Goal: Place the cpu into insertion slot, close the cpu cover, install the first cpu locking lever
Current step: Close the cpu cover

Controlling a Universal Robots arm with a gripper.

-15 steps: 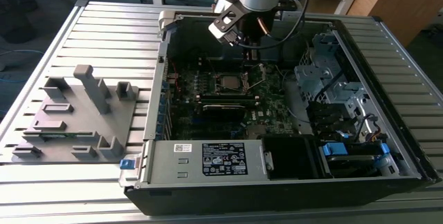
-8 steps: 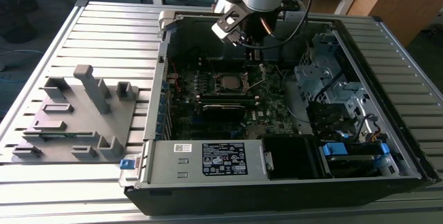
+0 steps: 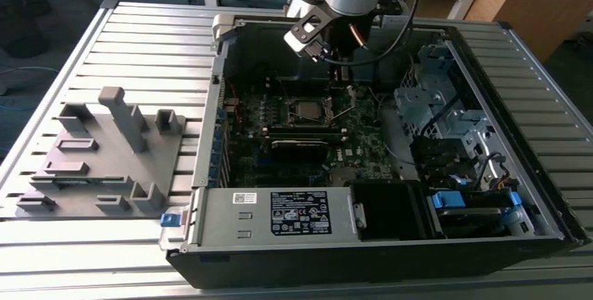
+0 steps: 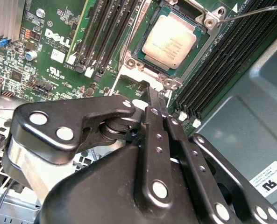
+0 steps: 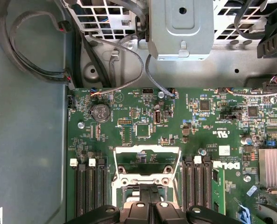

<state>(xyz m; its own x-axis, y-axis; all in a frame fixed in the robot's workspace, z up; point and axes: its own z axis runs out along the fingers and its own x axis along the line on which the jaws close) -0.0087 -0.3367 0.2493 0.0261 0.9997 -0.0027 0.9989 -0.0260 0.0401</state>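
The cpu, a flat silver-grey square chip, sits socketed; the thin silver-frame cpu cover appears open; the empty gripper is pinched together.

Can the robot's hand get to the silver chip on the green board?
Probably yes. The chip lies with its top bare on the green board, and the hand hovers right next to it with nothing in between.

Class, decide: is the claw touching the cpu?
Apart. In the second wrist view the cpu lies in its socket, and socket frame shows between it and the claw.
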